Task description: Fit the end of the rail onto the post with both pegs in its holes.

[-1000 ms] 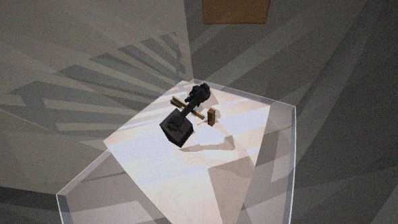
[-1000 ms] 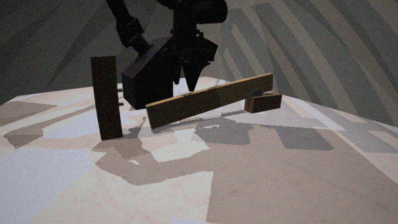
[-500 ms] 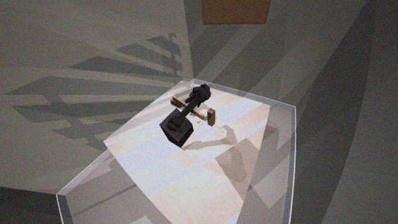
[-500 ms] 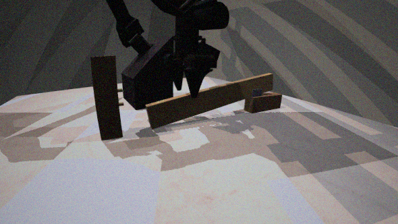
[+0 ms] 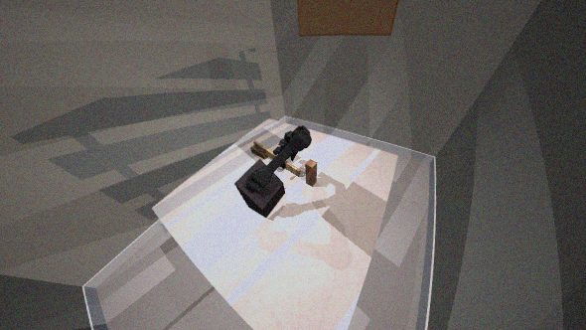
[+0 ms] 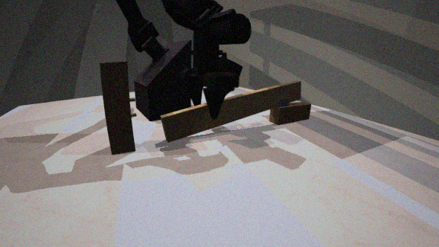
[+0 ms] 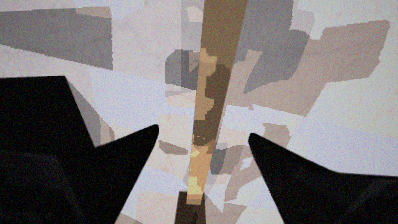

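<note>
The rail (image 6: 253, 102) (image 7: 220, 30) (image 5: 293, 169) slants down from the bracket (image 6: 283, 102) on the low footboard block (image 6: 292, 114) to its near end, which is low at the table, short of the post. The upright post (image 6: 117, 108) (image 5: 311, 175) has two pegs (image 6: 132, 114) facing the rail; a visible gap separates them from the rail's end. The post also shows at the bottom of the wrist view (image 7: 189, 215). My gripper (image 6: 205, 111) (image 7: 204, 132) is open, with its fingers on either side of the rail's middle and space beside each. The holes are not visible.
The robot's dark base (image 6: 164, 93) (image 5: 260, 194) stands behind the rail and post in the exterior view. The arm hides part of the rail in the top view. Broad shadows cross the table (image 6: 186, 216), and a brown panel (image 5: 348, 17) hangs in the background.
</note>
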